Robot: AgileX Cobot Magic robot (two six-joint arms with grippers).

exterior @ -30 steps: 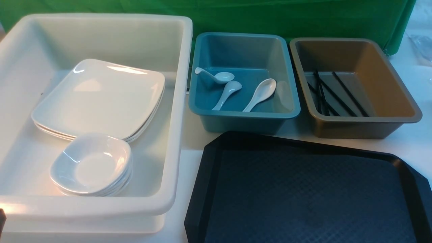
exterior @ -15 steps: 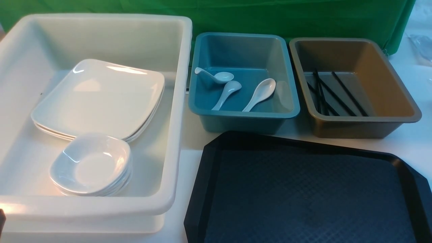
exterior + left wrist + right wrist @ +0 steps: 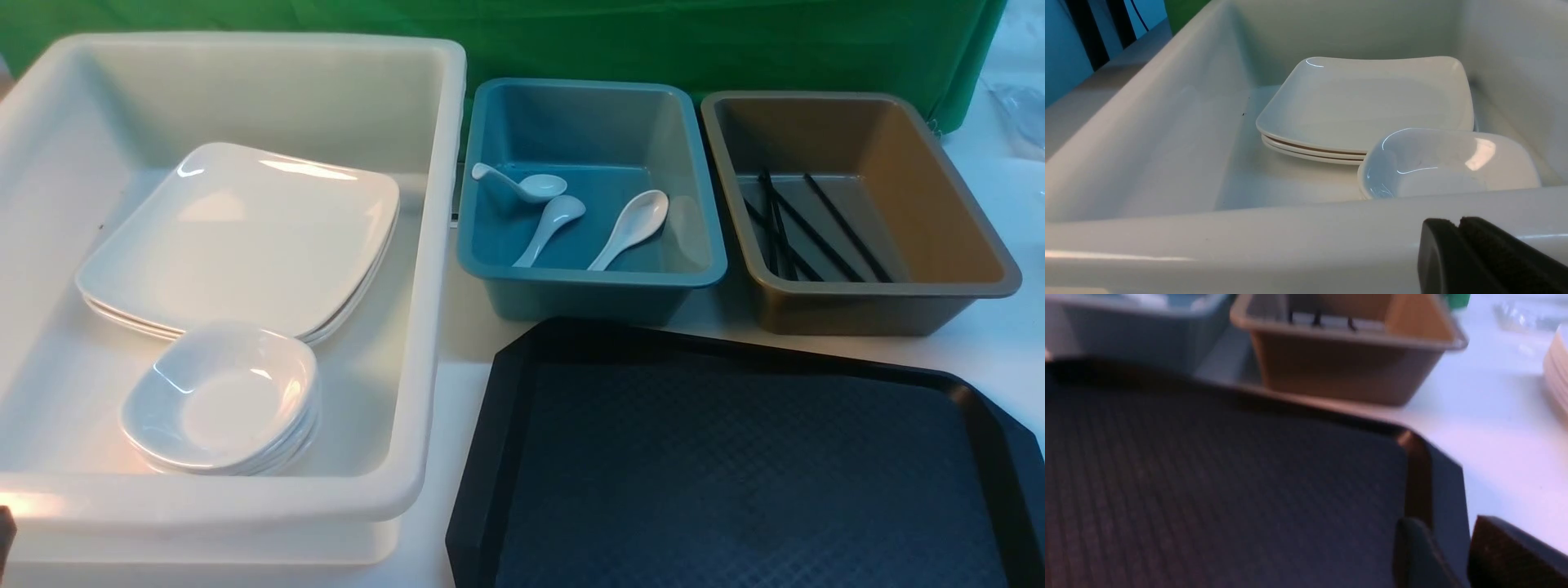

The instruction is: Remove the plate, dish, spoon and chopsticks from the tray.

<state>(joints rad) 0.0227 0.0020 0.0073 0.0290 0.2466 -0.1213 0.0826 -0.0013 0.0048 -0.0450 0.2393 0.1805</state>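
- The left claw, pads pressed together and holding nothing, hangs just outside the near wall of the white tub.
- Just beyond that wall from this claw sits the stacked dish. Farther off, the plate tops its own pile, lying flat.
- The right claw, jaws apart, hovers at a near corner of the tray. The rim runs toward the gap; whether they touch cannot be told.
- Ahead of this claw the tray's textured floor lies bare, so the clearing looks done.
- What remains, by this reading, is a clean withdrawal: lift each claw straight up before swinging, so neither tub wall nor tray rim gets nudged.
- Past the tray's far edge from the right claw stand the blue tub and the brown tub on the tabletop.
- In the blue tub the spoon lies on a slant, bowl away from the claw, handle back toward the robot's left.
- In the brown tub the chopsticks lie flat, their long axis angling nearer the claw toward the right.
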